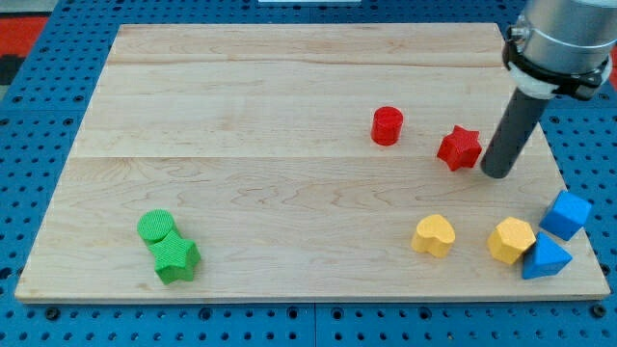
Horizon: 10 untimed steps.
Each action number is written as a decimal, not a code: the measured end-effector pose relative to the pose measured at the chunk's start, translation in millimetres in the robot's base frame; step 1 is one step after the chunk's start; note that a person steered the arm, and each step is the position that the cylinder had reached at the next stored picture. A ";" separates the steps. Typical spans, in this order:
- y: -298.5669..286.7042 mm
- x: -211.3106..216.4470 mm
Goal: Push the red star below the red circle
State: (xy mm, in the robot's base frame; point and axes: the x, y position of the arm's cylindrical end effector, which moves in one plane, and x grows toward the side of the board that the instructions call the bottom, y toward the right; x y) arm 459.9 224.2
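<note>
A: Count of blocks on the board?

B: 8 total. Red, 2: a red circle (387, 126) and a red star (460, 147). Green, 2: a green circle (154, 226) touching a green star (175, 258). Yellow, 2: a yellow heart (434, 235) and a yellow hexagon (511, 240). Blue, 2: a blue cube (566, 214) and a blue triangle (545, 257), the triangle touching the hexagon.

A: Rod?

B: No jaws to report, just 1 plain rod. My tip (496, 174) sits just beside the red star, on the view's right of it. The star lies right of and slightly lower than the red circle, apart from it.

A: Room to move?

B: Open wood below the red circle and across the board's middle and top. The blue pair crowds the lower right corner near the edge.

A: Surface?

B: Pale wooden board (241, 116) on a blue pegboard bench (29, 116).
</note>
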 end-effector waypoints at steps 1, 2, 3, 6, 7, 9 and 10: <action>28.3 -21.8; 29.9 -26.2; 15.4 -27.5; -93.0 -26.7; -109.5 -26.7; -98.0 -17.3; -85.3 6.9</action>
State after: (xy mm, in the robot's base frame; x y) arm 466.8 138.9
